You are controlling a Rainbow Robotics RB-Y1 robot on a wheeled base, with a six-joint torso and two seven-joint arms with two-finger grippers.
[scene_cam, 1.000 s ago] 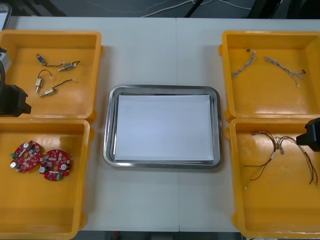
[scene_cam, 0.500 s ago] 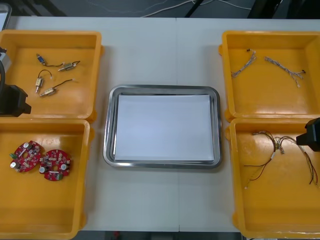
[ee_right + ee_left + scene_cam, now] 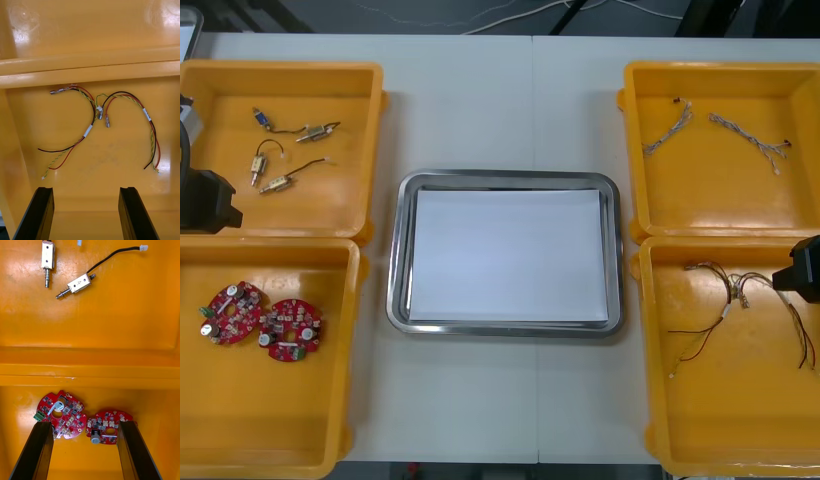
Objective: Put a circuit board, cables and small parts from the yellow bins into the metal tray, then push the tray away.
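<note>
No writing, number or brand can be read anywhere, except a handwritten 4 on one of the metal parts in the far left yellow bin. The white sleeves point(image 3: 88, 131) on the red and yellow cables point(image 3: 93, 111) in the near right yellow bin point(image 3: 650, 350) may carry print, but it is too small to tell. The round red circuit boards point(image 3: 62, 414) in the near left yellow bin point(image 3: 348, 350) show only marks too fine to make out.

We find the tray point(image 3: 394, 250) in the middle; small metal parts point(image 3: 288, 152) lie in the far left bin point(image 3: 280, 67); circuit boards point(image 3: 260, 322) side by side in the near left bin point(image 3: 270, 243); cables point(image 3: 667, 128) in the far right bin point(image 3: 720, 68) and the near right bin point(image 3: 710, 243).
</note>
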